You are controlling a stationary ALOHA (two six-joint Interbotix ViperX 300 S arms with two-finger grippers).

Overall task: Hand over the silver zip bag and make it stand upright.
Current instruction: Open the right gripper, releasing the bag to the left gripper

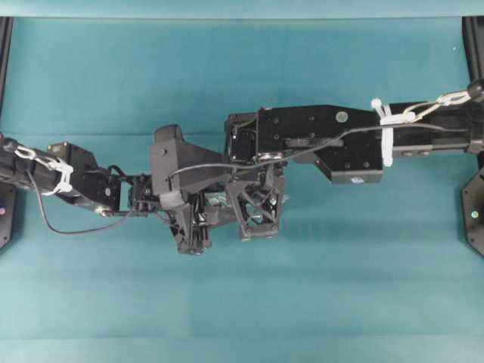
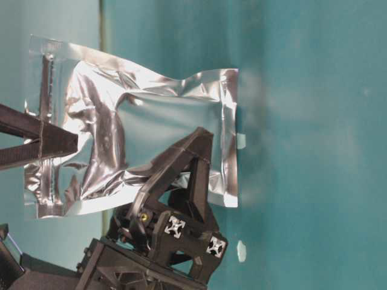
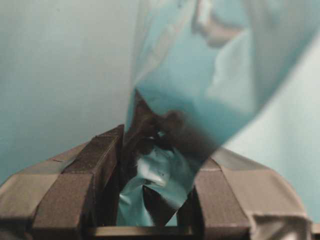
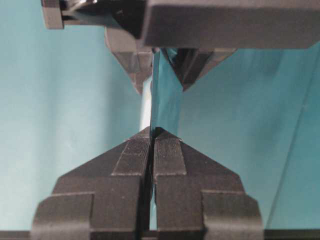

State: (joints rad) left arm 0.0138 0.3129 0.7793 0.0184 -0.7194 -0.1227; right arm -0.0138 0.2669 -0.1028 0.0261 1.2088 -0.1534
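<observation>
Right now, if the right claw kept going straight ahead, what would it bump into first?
Probably the left claw. The right claw is pinched shut on the silver zip bag, and the other claw sits straight ahead on the same bag. The gap looks short, though depth is hard to judge.

Teal table (image 1: 113, 76), plain and matte, spanning the whole overhead view, with a paler band along its far edge and another along its near edge. Dark frame rails (image 1: 6, 45) at the far corners, left and right. At table level, two tiny pale scraps (image 2: 241, 141) against the teal surface, one above the other, well apart.
</observation>
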